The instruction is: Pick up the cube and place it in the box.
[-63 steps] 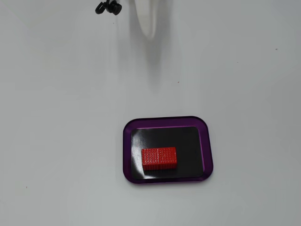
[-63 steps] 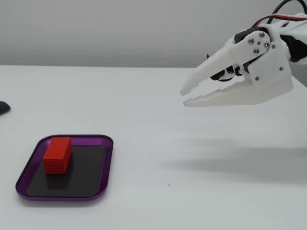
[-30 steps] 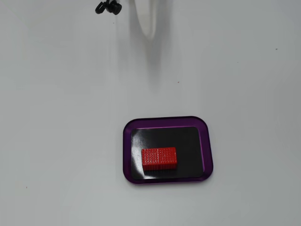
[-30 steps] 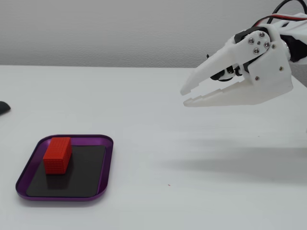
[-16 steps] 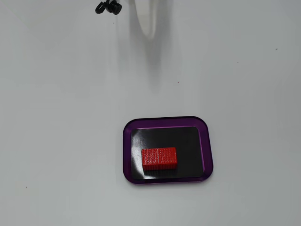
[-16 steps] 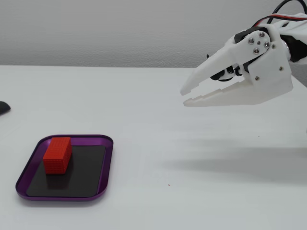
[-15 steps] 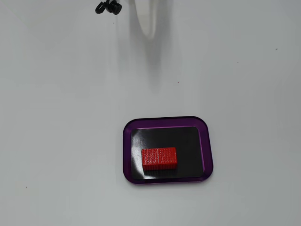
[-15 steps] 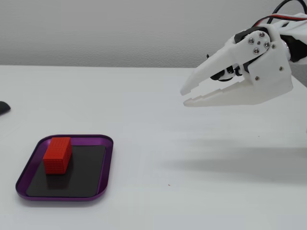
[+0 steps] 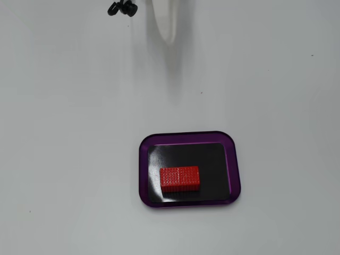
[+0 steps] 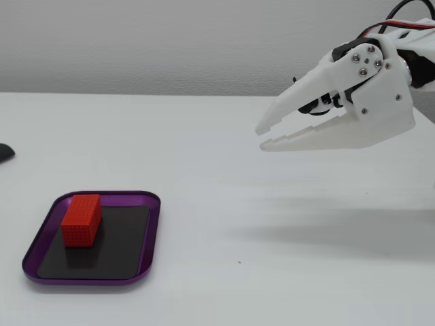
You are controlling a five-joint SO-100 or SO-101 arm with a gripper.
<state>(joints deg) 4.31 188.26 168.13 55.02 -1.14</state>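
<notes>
The red cube (image 9: 179, 178) lies flat on the black floor of the purple-rimmed box (image 9: 237, 170), a little left of its middle in a fixed view. The other fixed view shows the cube (image 10: 81, 220) in the far part of the box (image 10: 153, 224). My white gripper (image 10: 262, 137) hangs in the air well to the right of the box, fingers pointing toward it, jaws slightly open and empty. In a fixed view only its white tip (image 9: 170, 37) shows at the top edge, far from the box.
A white table carries everything. A small black object (image 9: 122, 9) lies at the top edge in a fixed view, left of the gripper tip. A dark object (image 10: 4, 153) sits at the left edge in the other fixed view.
</notes>
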